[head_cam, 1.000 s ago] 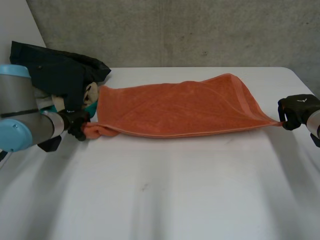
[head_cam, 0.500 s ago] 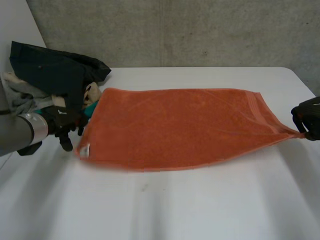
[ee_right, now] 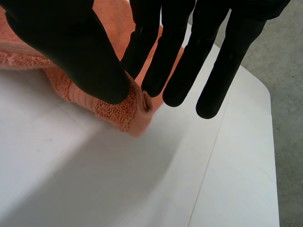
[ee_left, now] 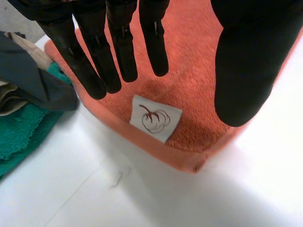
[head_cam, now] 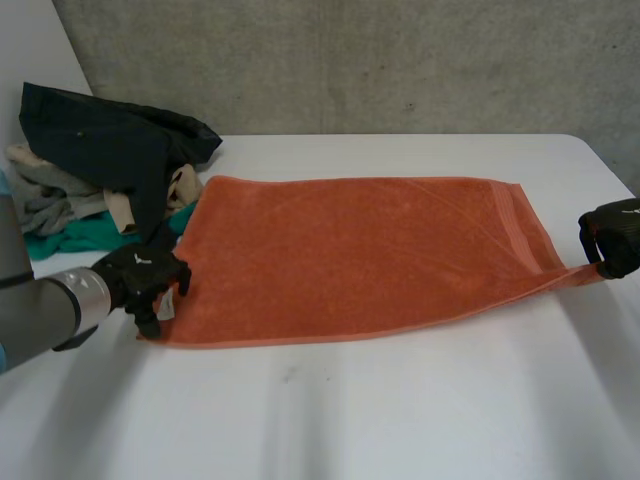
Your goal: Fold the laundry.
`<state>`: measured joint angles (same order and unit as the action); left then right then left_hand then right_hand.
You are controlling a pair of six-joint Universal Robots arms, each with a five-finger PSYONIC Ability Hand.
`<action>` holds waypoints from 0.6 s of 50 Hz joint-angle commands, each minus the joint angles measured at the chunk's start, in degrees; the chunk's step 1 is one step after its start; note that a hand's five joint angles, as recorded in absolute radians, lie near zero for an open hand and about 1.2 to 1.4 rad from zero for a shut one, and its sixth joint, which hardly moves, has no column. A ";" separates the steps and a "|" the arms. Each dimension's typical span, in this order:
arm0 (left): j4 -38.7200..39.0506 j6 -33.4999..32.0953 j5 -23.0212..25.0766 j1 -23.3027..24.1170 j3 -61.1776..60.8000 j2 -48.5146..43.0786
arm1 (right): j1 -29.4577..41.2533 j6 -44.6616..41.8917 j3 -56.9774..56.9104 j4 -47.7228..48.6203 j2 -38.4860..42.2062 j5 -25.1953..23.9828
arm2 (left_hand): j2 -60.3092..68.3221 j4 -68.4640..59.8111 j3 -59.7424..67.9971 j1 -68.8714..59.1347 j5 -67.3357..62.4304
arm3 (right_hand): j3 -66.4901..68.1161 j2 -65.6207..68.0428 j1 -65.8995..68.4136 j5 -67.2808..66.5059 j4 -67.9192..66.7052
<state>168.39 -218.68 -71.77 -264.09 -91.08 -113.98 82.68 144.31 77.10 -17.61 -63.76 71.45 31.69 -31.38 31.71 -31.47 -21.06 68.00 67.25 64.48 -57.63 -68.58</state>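
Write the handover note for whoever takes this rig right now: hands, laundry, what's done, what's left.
The left robot hand is open, fingers straight over the near left corner of the orange terry towel, by its white label.
The right robot hand is shut on the towel's near right corner, pinched between thumb and finger.
Done: the towel lies spread flat on the white table; no fold made yet.
The crumpled heap of black, grey and green clothes sits beside the towel's left edge, unfolded.
Left: fold the towel, then the heap.
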 commanded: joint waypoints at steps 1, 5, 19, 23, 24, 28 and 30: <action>6.51 -6.40 -1.09 0.33 -4.02 -2.56 | 0.56 1.15 0.24 1.17 0.74 0.35 | -0.61 0.30 -0.63 0.40 -0.01 | 12.00 12.75 15.52 -12.37 -11.42; 9.41 -8.51 -1.62 0.59 -4.90 -3.88 | 0.82 1.24 0.24 1.17 1.00 0.44 | -0.79 0.48 -0.80 0.57 0.16 | 12.00 12.75 15.52 -12.37 -11.42; 20.48 -9.57 -1.80 2.09 -4.90 -7.75 | 1.17 1.24 2.17 2.31 0.83 0.35 | 26.25 -26.57 26.24 -26.47 -26.88 | 12.00 12.75 15.52 -12.37 -11.42; 22.68 -8.96 -1.71 2.00 -4.37 -7.31 | 1.17 1.24 2.52 2.75 0.48 0.26 | 41.72 -42.03 41.71 -41.94 -42.35 | 12.00 12.75 15.52 -12.37 -11.42; 22.78 -8.78 -1.71 2.00 -4.20 -7.22 | 1.17 1.24 2.61 2.75 0.48 0.18 | 42.94 -43.25 42.92 -43.16 -43.57 | 12.00 12.75 15.52 -12.37 -11.42; 22.60 -7.46 -1.71 1.91 -3.32 -7.22 | 1.26 1.24 2.79 2.75 0.39 0.18 | 45.63 -45.94 45.61 -45.85 -46.26 | 12.00 12.75 15.52 -12.37 -11.42; 22.25 -6.94 -1.53 1.74 -2.97 -7.22 | 1.26 1.24 2.88 2.75 0.30 0.18 | 48.30 -48.61 48.28 -48.52 -48.93 | 12.00 12.75 15.52 -12.37 -11.42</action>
<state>191.15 -227.03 -73.47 -262.08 -94.98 -121.36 83.88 145.54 79.80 -14.85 -63.29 71.65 65.34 -65.53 65.08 -64.71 -25.14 68.00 67.25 64.48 -57.63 -68.58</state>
